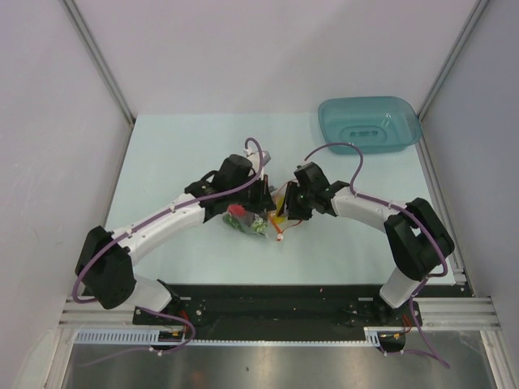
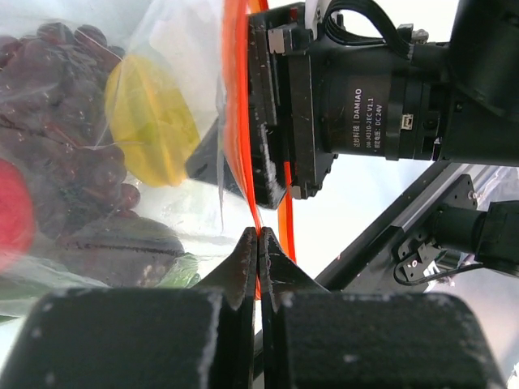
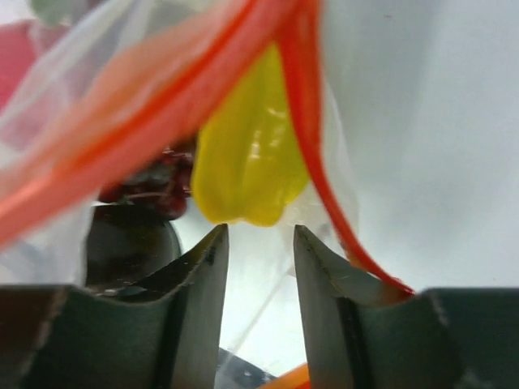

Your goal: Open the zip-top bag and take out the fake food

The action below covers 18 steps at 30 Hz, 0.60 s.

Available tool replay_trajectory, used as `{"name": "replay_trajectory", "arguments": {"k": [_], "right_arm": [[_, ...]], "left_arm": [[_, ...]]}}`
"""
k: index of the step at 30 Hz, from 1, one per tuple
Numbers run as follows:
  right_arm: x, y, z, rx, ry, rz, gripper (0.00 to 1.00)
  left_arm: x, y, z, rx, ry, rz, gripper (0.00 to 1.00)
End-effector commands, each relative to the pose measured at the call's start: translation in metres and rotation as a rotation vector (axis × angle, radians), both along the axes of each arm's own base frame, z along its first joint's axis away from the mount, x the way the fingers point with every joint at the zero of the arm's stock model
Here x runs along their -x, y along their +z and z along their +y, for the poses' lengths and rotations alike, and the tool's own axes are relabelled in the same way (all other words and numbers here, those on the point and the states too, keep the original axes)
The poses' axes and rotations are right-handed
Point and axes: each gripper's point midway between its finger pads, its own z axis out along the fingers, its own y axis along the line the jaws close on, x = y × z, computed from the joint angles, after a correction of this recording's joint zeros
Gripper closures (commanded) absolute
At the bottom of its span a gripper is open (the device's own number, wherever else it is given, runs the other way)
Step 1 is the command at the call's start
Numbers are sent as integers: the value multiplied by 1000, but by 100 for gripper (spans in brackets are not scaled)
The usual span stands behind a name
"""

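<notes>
Orange-red zipper strip point(image 2: 235, 113) runs up the middle of the left wrist view. The left pincer point(image 2: 258, 237) is clamped on it, tips pressed together with the strip's edge between them. The right pincer point(image 3: 259, 235) stands apart with nothing gripped. Clear film and the yellow piece point(image 3: 247, 162) sit just beyond its tips, and one lip of the strip curves past the outer side of one finger.

Location: the bag point(image 1: 258, 220) is mid-table point(image 1: 178, 146), between the two wrists. The food is inside it: grapes point(image 2: 49, 121), red fruit point(image 2: 10, 215) and the yellow piece. The teal tray point(image 1: 369, 121) is at the far right, well apart.

Judgement: the step in hand is parting the bag's mouth. In the right wrist view the two lips diverge around the yellow piece, so the mouth looks partly open; I cannot tell how far.

To do it well:
- The right pincer should close on the free lip of the strip itself, not on the film. The strip looks stiffer, and the film would likely slip or stretch.
- Take one lip only. Catching both would hold the mouth closed.
- Keep the tips clear of the yellow piece behind the film.
- Pull away from the left pincer, across the mouth, while the left grip holds firm.

Risk: the bag is light and could lift or twist instead of opening.
</notes>
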Motion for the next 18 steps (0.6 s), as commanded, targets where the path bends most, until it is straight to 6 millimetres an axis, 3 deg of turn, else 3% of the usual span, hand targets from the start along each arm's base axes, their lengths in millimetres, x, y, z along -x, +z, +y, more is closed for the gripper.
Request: {"name": "replay_trajectory", "arguments": {"k": [1,9,10,18], "right_arm": [[-14,30,19,-104,-6,-91,52],[-28,30,23,-120,-91,-120,46],[-31,31,24,-123,-102,-129,40],[-30,13,13,-39,-144,-116,35]], "left_arm": [[4,17,0,45,-25,-46,100],[12,12,1,58,-29,-22,100],[13,11,0,58,-28,-16,100],[14,6,-2,53,-33,-8,100]]}}
